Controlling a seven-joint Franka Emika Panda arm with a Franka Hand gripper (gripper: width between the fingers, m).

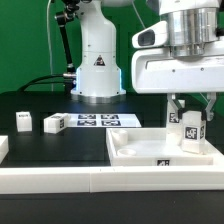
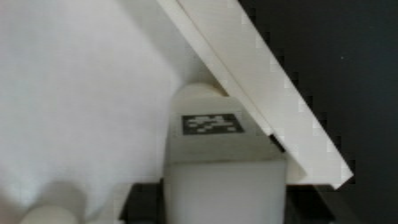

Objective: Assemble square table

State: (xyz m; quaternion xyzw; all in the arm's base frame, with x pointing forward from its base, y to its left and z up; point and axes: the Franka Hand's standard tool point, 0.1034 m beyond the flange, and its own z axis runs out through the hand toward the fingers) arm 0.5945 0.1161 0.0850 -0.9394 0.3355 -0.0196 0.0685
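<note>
The square table top [image 1: 150, 152] is a white rimmed tray at the exterior view's right, with a tag on its front rim. My gripper [image 1: 190, 126] hangs over the tray's near right corner, shut on an upright white leg block [image 1: 190, 131] with a tag. In the wrist view the leg block [image 2: 215, 150] runs between my dark fingers [image 2: 143, 198], and the gripper [image 2: 222, 205] closes on its sides. The tray's floor [image 2: 89, 100] and its raised rim [image 2: 249, 75] lie beyond the leg. Two more leg blocks [image 1: 22, 121] [image 1: 54, 123] rest on the black table at the exterior view's left.
The marker board [image 1: 97, 121] lies flat in front of the arm's white base [image 1: 97, 70]. A long white rail [image 1: 70, 182] runs along the table's front edge, with a short white piece [image 1: 3, 148] at the far left.
</note>
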